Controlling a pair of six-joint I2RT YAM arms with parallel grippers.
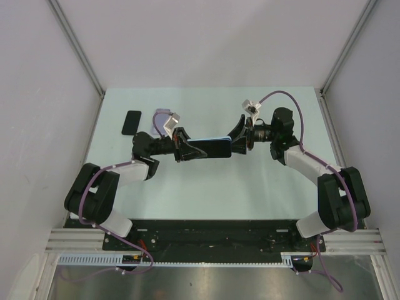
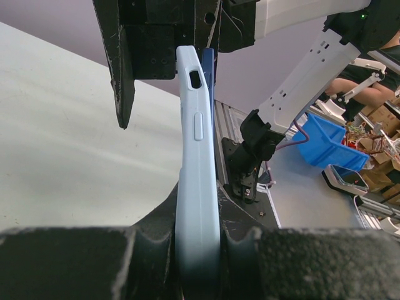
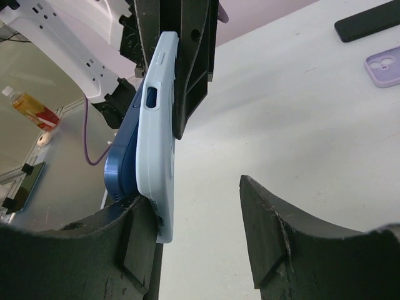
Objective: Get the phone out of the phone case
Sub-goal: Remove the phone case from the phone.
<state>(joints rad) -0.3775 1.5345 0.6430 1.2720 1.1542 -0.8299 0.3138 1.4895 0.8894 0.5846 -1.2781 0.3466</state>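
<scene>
The left pincer [image 2: 199, 250] is clamping one end of the light-blue phone case [image 2: 195, 156], holding it on edge above the surface [image 1: 250, 187]. At the far end the dark-blue phone [image 3: 122, 162] is sitting partly out, and the right pincer [image 3: 197, 200] is gaping, one finger touching it.

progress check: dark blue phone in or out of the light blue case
Partly out: dark blue phone sticks out behind light blue case.
</scene>
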